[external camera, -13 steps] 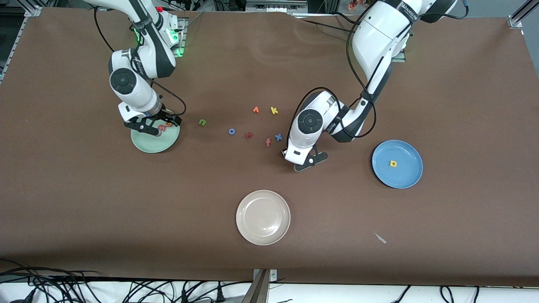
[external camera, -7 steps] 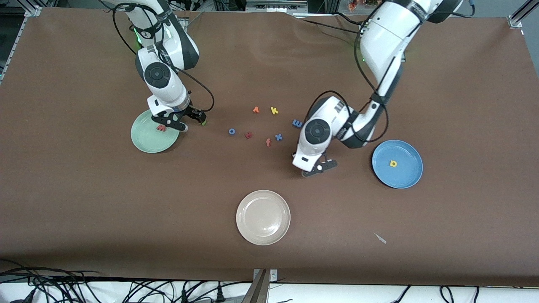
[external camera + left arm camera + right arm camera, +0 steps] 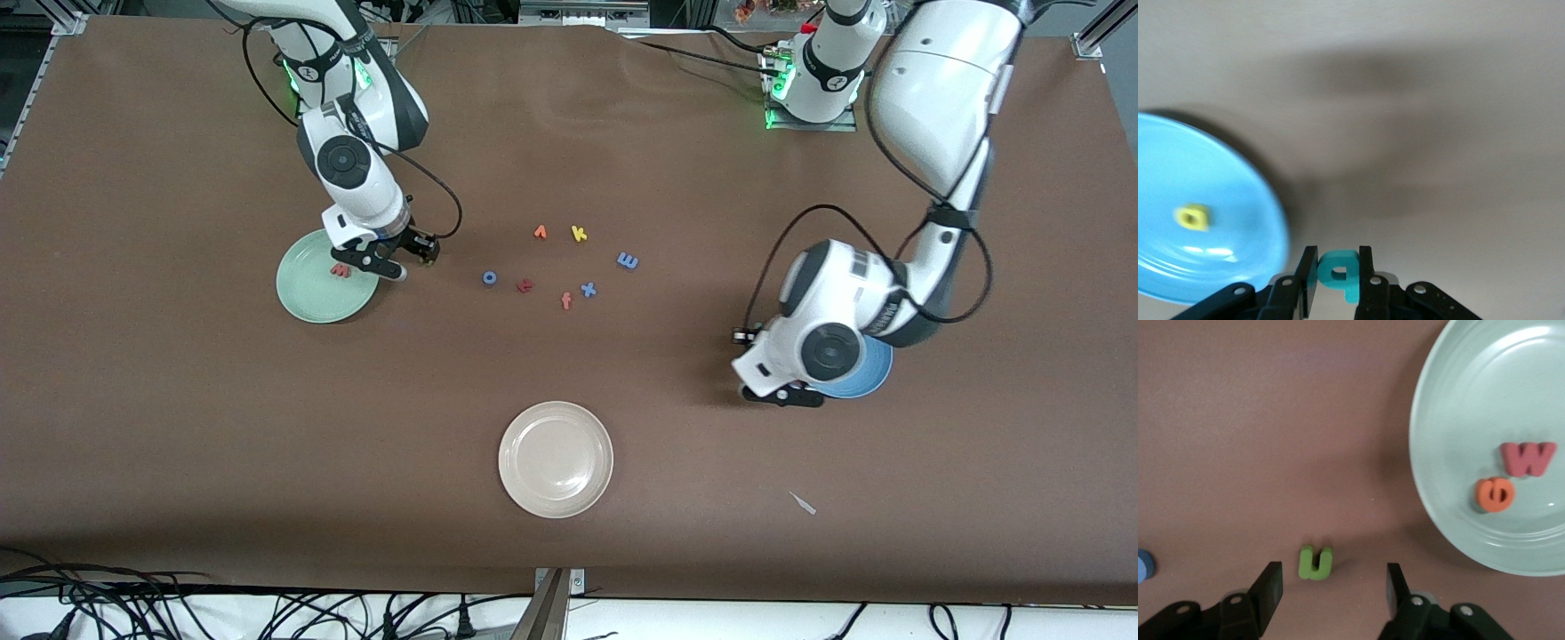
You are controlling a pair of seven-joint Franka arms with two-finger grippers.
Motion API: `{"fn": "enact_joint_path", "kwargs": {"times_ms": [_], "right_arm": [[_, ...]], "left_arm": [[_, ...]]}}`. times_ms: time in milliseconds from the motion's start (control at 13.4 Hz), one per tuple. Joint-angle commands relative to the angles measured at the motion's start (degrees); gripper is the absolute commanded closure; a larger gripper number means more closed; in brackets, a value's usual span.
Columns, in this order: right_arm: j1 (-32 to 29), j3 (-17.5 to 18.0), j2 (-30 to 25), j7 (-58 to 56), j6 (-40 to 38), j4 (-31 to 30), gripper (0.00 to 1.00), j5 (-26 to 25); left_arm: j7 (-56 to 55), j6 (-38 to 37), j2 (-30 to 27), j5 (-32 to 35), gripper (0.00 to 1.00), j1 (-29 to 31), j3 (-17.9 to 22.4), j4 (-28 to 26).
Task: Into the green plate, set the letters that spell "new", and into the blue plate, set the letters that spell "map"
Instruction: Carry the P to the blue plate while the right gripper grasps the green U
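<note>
- Reaching down from its base, right arm bent steeply, right hand low over the desk just beside the green plate, toward the desk's middle.
- Jaws spread wide, gripping nothing; green n lying flat on the brown surface just ahead of the gap between the two black fingers.
- Resting inside the green plate: salmon-red w and orange e, touching each other, both matte foam on a glossy, raised-rim surface.
- Curling low, left arm folded at the elbow, left hand over bare desk beside the rim of the blue plate.
- Clamped narrowly on the teal p, thick soft foam pinched between flat black pads.
- Sitting in the blue plate: yellow a, small and rounded.
- Lying on the desk between the two plates: periwinkle m, near the blue x.
- Standing nearer the front camera: beige plate, round, smooth, shiny.
</note>
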Motion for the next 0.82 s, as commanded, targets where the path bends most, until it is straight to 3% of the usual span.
{"fn": "enact_joint_path", "kwargs": {"times_ms": [0,299,374,449,599,674,749], "right_arm": [[-0.08,0.65,2.45,0.59,2.79,0.17,0.41,0.77],[0.01,1.79,4.99,1.64,6.73,0.17,0.46,0.77],[0.09,1.88,5.70,2.43,7.97,0.17,0.47,0.77],[0.18,1.97,5.70,2.43,7.98,0.09,0.54,0.77],[0.18,1.97,5.44,2.43,7.55,0.17,0.79,0.77],[0.18,1.88,5.09,1.56,7.54,0.26,0.93,0.77],[0.18,1.71,3.87,0.86,6.50,0.52,1.00,0.77]], "left_arm": [[11.36,-0.79,-0.74,2.14,0.86,3.76,-0.37,-1.74],[22.27,-0.70,0.39,6.98,0.83,8.25,-0.45,-2.09],[23.77,-0.79,0.49,7.16,0.56,8.69,-0.36,-2.27],[25.09,-0.96,0.49,7.16,0.01,8.78,-0.36,-2.18],[23.88,-3.41,-0.04,6.37,0.00,8.70,-0.45,-1.57],[20.65,-3.60,-0.65,6.11,0.00,8.70,-0.89,-1.83],[13.31,-3.60,-1.61,3.58,0.00,8.61,-1.67,-2.18]]}}
